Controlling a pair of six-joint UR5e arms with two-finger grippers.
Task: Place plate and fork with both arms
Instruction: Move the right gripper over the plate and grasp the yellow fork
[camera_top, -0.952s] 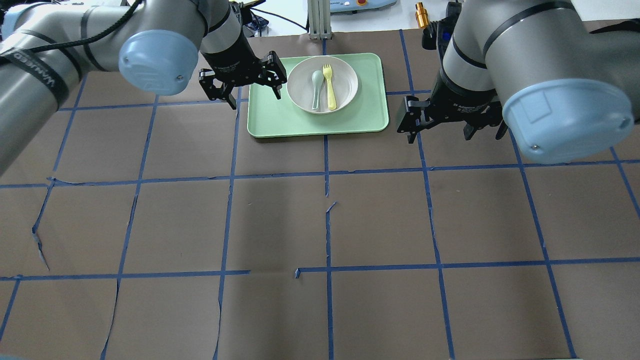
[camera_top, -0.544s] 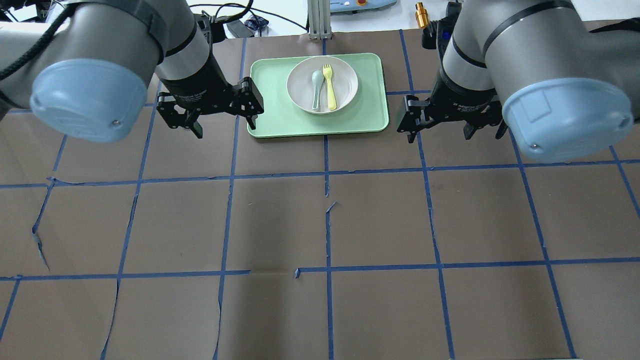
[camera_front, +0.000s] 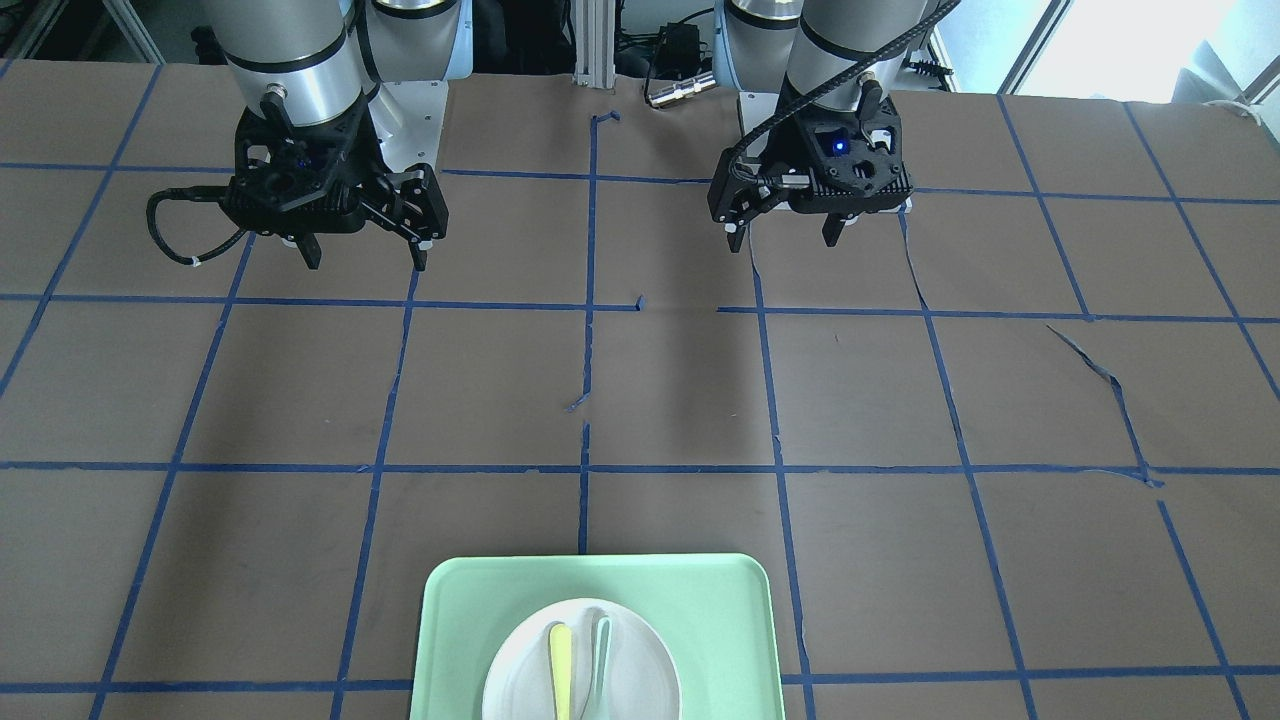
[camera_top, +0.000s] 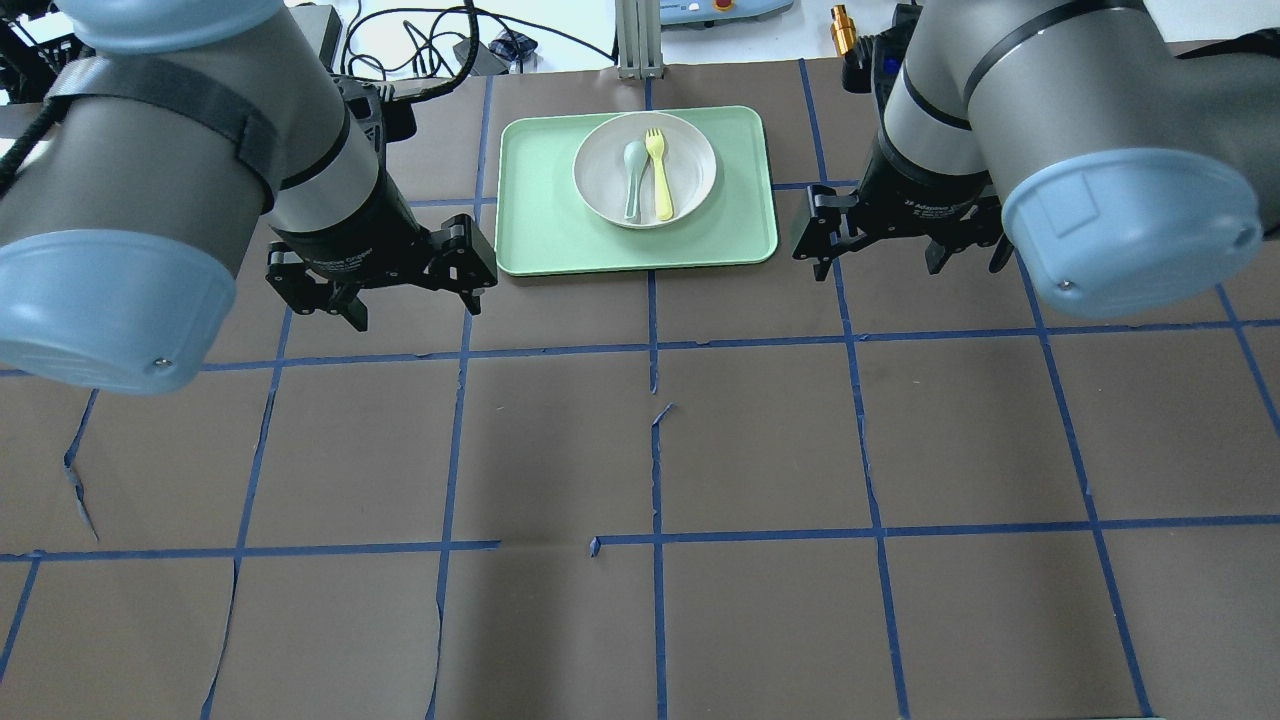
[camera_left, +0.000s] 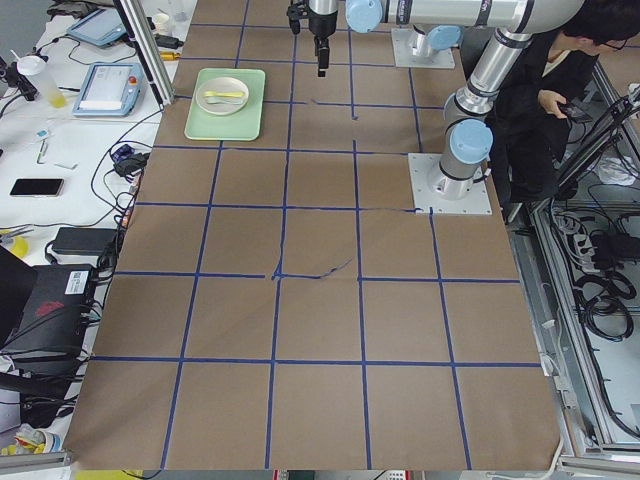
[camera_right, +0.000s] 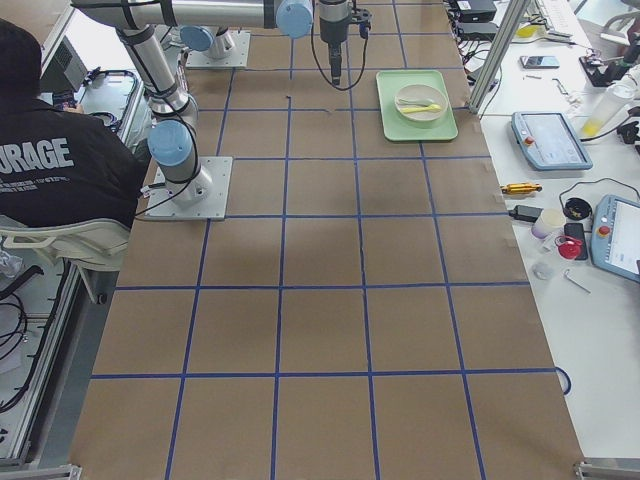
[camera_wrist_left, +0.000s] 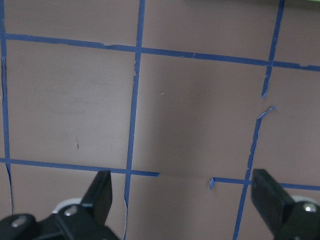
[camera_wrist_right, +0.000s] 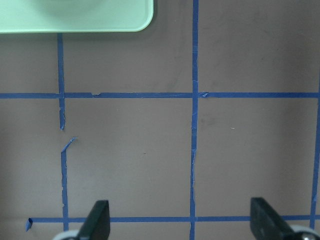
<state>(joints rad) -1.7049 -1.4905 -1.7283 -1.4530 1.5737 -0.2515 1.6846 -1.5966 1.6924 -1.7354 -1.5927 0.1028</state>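
The off-white plate sits on the mint-green tray at the far middle of the table. The pale-yellow fork lies in the plate, next to a grey-green spoon. My left gripper is open and empty, above the table just left of the tray's near-left corner. My right gripper is open and empty, right of the tray's near-right corner. The front-facing view shows the plate, the fork, the left gripper and the right gripper. Both wrist views show spread fingers over bare paper.
The table is covered in brown paper with a blue tape grid, torn in places. An aluminium post, cables and a brass-coloured part are at the far edge. A corner of the tray shows in the right wrist view. A person sits by the robot's base.
My left arm has swung from beside the tray's far-left side toward the near left, still open. My right arm has barely moved. Plate, fork and spoon have not moved.
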